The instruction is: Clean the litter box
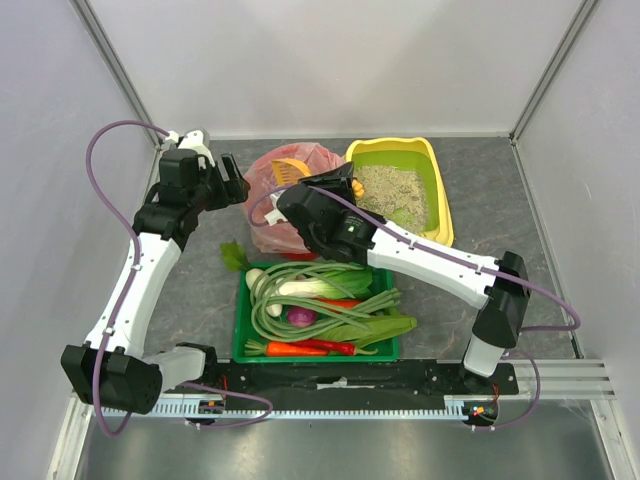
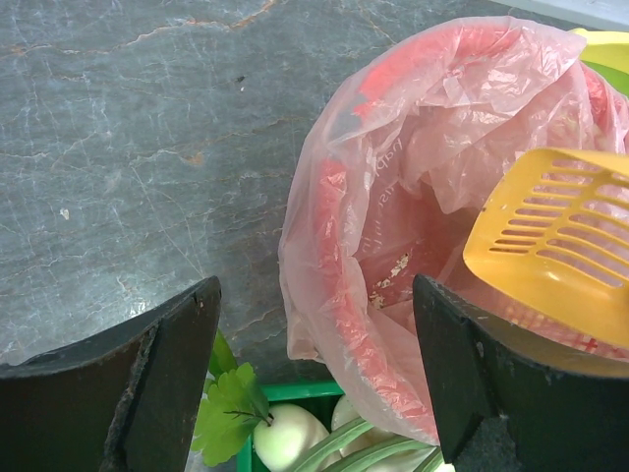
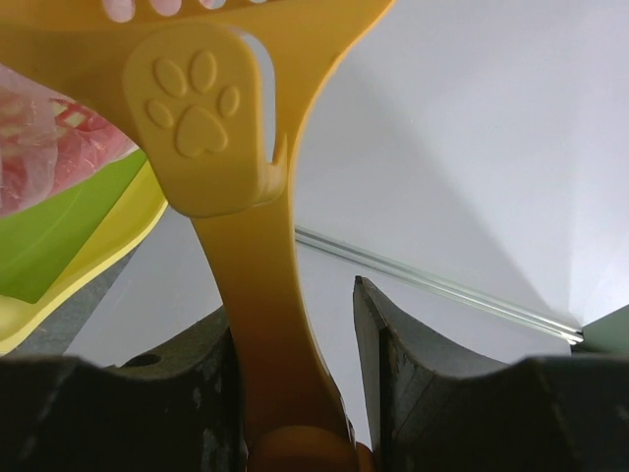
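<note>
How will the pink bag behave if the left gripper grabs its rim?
The pink bag looks thin, wrinkled and translucent, so probably floppy: it would crumple, not hold shape. It drapes over the red bin rim, so a pull might slip it off. Likely very light, with only crumbs visible inside.

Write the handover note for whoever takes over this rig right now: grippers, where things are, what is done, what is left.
Right gripper: shut on the handle of the yellow slotted plastic scoop, whose head is above the open mouth of the red bin lined with a pink bag.
Left gripper: open, empty, at the bin's left side.
The yellow rectangular plastic litter box, green-lined, sits right of the bin with grey-beige litter in it.
Done: a few pale bits lie in the bag, so some dumping seems done.
Left: I cannot tell if clumps remain. Probably scoop again, then put the scoop down.
</note>
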Robot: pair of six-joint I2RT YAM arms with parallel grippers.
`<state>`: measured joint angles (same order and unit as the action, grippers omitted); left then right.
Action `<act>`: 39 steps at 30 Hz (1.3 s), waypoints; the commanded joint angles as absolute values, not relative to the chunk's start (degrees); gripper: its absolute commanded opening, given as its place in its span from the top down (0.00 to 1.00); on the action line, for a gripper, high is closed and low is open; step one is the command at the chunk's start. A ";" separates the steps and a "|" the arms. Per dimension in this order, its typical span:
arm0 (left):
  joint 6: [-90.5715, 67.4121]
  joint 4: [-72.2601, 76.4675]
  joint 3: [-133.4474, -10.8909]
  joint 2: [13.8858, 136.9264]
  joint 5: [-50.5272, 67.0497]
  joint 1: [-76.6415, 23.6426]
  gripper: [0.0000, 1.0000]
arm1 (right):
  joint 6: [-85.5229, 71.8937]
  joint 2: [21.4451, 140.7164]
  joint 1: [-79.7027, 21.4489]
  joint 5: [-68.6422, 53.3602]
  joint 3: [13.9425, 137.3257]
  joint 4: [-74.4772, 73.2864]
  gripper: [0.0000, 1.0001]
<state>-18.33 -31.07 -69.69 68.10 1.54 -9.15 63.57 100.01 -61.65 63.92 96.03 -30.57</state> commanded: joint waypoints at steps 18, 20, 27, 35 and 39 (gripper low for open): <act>-16.70 -29.79 -73.74 69.52 1.58 -9.49 0.15 | 15.07 79.98 -42.90 49.60 90.18 -36.27 1.00; -16.61 -29.79 -74.09 70.05 1.58 -9.49 0.15 | 11.71 79.98 -40.44 47.91 89.56 -39.71 1.00; -17.05 -29.79 -73.92 70.49 2.11 -9.49 0.15 | 0.20 82.53 -35.16 40.89 86.75 -51.05 1.00; -16.35 -29.88 -74.35 71.19 1.23 -9.49 0.15 | -4.92 87.97 -27.16 26.99 88.23 -62.38 1.00; -16.52 -29.62 -74.44 71.54 1.49 -9.49 0.15 | -4.05 92.63 -26.28 22.68 91.05 -67.49 1.00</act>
<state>-18.28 -31.14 -71.83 71.16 1.58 -9.15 -2.31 89.10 -26.55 29.82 86.87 -60.36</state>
